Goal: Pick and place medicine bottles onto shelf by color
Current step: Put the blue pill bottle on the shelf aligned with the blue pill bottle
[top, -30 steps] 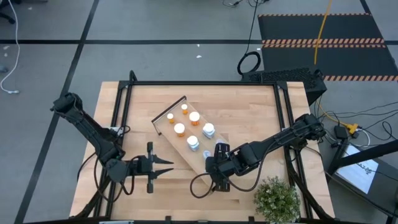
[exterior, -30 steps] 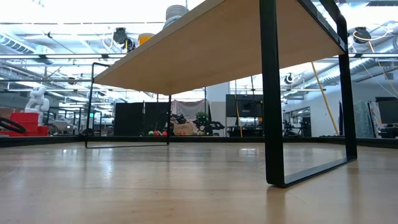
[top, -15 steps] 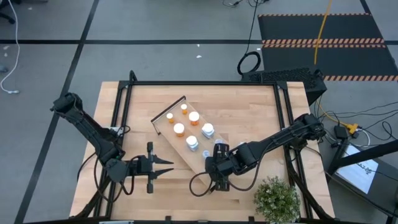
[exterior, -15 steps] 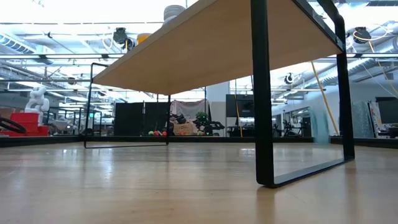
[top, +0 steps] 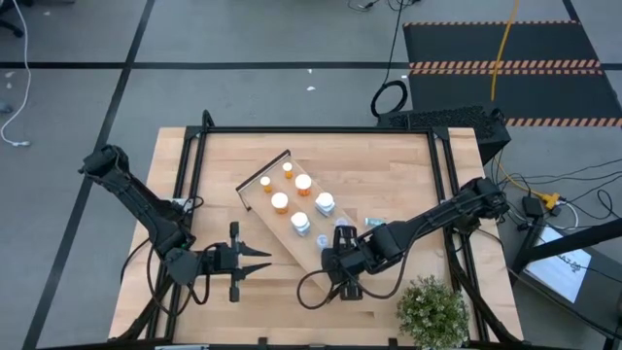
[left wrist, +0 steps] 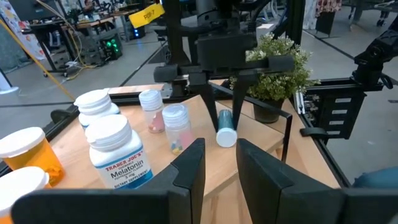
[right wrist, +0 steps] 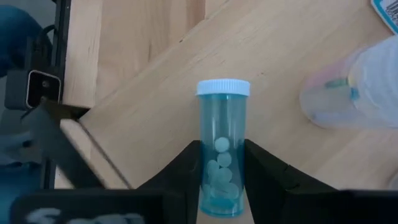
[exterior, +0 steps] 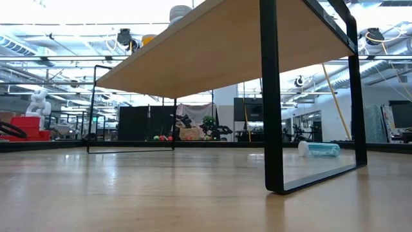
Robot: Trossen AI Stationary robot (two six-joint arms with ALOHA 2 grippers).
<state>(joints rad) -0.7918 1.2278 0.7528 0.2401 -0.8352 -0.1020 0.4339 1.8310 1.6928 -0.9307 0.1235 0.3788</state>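
1. A clear blue bottle [right wrist: 222, 146], a smooth see-through cylinder with a ribbed white cap and pale round pills inside, is sitting between the right gripper's [right wrist: 219, 163] two dark fingers, which are closing in on its sides at the shelf's near end.
2. The shelf [top: 273, 176] is lying at a slant on the table [top: 389, 165]: a long pale wooden board with thin black end frames.
3. From above, eight white-capped bottles are showing on it; four are orange [top: 289, 167].
4. One more pale blue bottle [exterior: 318, 149] is lying on its side on the tabletop, just beside the shelf.
5. The left gripper [top: 260, 262] is waiting near the table's front edge, fingers narrowly apart, holding nothing.
6. A bushy green plant [top: 431, 309] is standing at the front right corner.
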